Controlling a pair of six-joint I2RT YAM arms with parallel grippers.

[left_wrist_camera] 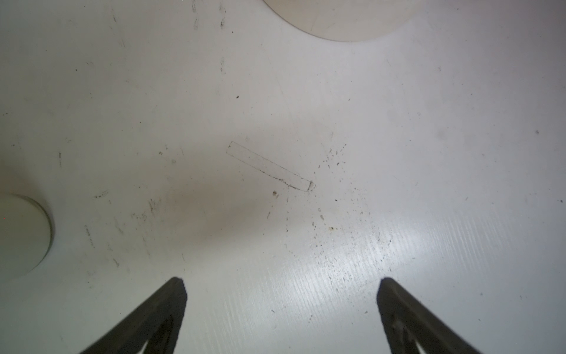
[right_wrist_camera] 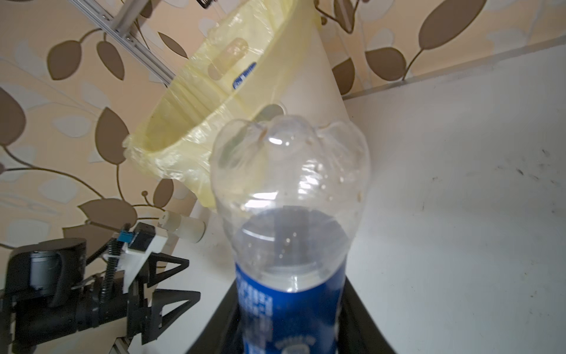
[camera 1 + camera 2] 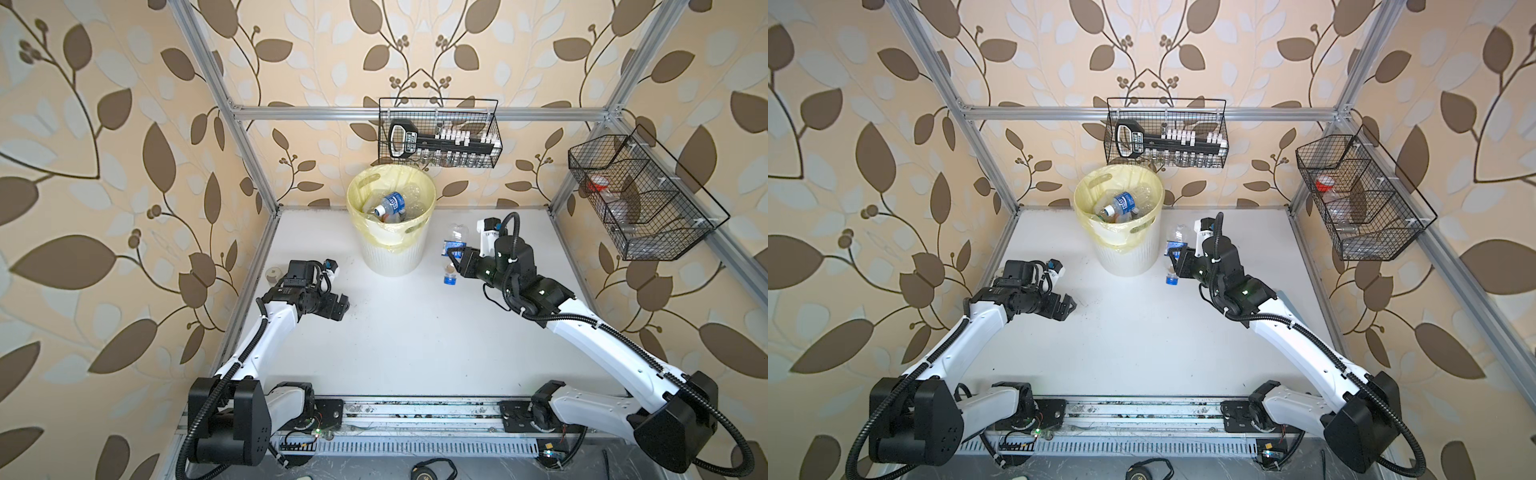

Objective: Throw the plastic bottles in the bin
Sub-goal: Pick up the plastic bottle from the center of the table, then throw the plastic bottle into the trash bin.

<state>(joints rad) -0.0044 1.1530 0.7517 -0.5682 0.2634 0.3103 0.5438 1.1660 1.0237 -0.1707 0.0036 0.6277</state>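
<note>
The white bench (image 3: 415, 332) is bare of loose bottles in both top views; nothing of the task lies on its open surface. At its far edge stands the ribbed white bin (image 3: 390, 253) with its pale yellow liner. Several clear bottles lie heaped in it, a blue-labelled bottle (image 3: 392, 203) on top. The bulk of the job therefore looks done.

Two black wire baskets (image 3: 440, 133) hang on the frame. What they hold is too small to name, and I judge it no part of the task.

The left pincer (image 3: 343, 305) hangs low over the bench with its jaws spread wide and nothing between them, as the left wrist view confirms (image 1: 281, 285). It has no apparent work left.

The right pincer (image 3: 455, 251) is clamped on the blue label of a clear bottle (image 3: 454, 245). It is held cap towards the bench and base tilted up, just beside the bin's right wall and not yet over the mouth. In the right wrist view the bottle's base (image 2: 291, 190) points at the liner's rim (image 2: 171, 159).

By my reading this is the last bottle. What is left is to carry it over the rim and let go.
</note>
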